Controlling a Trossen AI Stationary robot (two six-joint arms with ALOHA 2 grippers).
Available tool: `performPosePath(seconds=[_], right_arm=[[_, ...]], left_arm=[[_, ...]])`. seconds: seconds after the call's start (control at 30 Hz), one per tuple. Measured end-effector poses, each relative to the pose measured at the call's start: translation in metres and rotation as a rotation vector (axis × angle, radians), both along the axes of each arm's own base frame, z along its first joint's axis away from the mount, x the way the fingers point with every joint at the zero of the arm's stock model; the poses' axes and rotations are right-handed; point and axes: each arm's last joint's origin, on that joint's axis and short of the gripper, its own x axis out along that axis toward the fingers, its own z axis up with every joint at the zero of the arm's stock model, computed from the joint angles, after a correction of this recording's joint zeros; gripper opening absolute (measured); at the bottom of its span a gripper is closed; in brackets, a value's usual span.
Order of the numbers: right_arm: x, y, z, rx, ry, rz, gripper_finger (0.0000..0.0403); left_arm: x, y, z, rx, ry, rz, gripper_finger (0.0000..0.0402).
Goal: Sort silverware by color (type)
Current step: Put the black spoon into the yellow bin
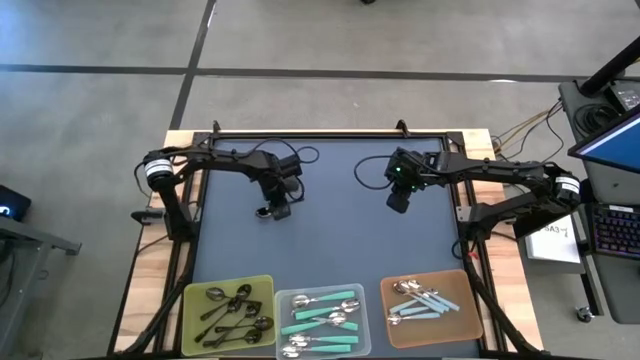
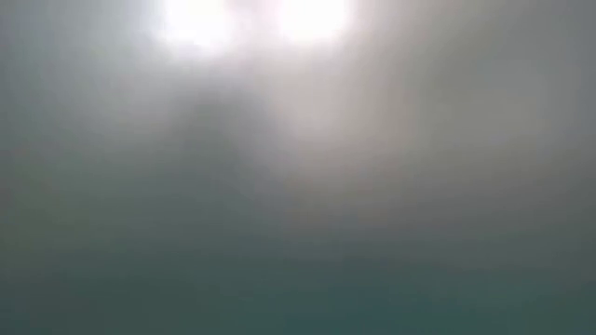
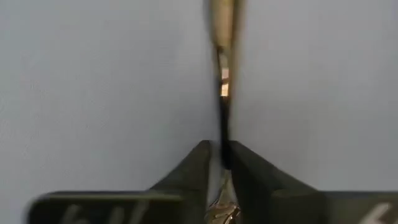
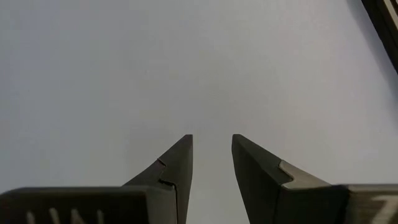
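My left gripper is over the dark mat's left middle, shut on a thin dark all-metal spoon. A shiny bit of that spoon shows beside the fingers. My right gripper is open over bare mat at the right middle and holds nothing. Along the near edge, dark metal spoons lie in an olive tray. Teal-handled spoons lie in a clear tray, and light-blue-handled spoons in a brown tray. The low view shows only haze. My left gripper pinches the spoon's thin dark shaft between its two fingers. The spoon runs on past the fingertips to a pale, blurred end. An ornate bit shows back between the fingers. Whether the spoon touches the mat, I cannot tell.
The olive tray, the clear tray and the brown tray stand side by side at the table's near edge. Between both grippers and the trays lies dark mat. A black frame rail runs along the far edge.
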Motion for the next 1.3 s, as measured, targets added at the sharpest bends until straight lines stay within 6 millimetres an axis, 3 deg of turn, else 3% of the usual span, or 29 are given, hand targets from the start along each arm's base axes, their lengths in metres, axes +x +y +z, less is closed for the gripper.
performPosePath(seconds=[0.1,0.23,0.33,0.5,0.6,0.73,0.93,1.13,1.3], right_arm=[[0.0,0.0,0.0,-0.007,0.005,0.019,0.0102],[0.0,0.0,0.0,-0.014,0.011,0.037,0.0102],[0.0,0.0,0.0,-0.023,0.02,0.063,0.0102],[0.0,0.0,0.0,-0.032,0.027,0.088,0.0102],[0.0,0.0,0.0,-0.033,0.028,0.091,0.0102],[0.0,0.0,0.0,-0.034,0.028,0.093,0.0102],[0.0,0.0,0.0,-0.034,0.025,0.09,0.0102],[0.002,-0.001,0.001,-0.039,0.005,0.082,0.0102],[0.006,-0.002,0.003,-0.053,-0.045,0.065,0.0102]], left_arm=[[0.0,0.001,0.0,0.013,0.018,0.078,0.0009],[0.001,0.001,0.004,-0.007,0.014,0.142,0.0004],[0.004,0.001,0.02,-0.009,-0.029,0.154,0.0002],[0.014,-0.001,0.073,0.0,-0.221,0.156,0.0001],[0.016,-0.017,0.099,-0.028,-0.297,0.117,0.0001],[0.012,-0.06,0.137,-0.102,-0.397,0.055,0.0001],[-0.02,-0.154,0.159,-0.263,-0.308,0.066,0.0],[-0.066,-0.247,0.166,-0.314,-0.213,0.107,0.0],[-0.1,-0.299,0.152,-0.28,-0.114,0.079,0.0]])
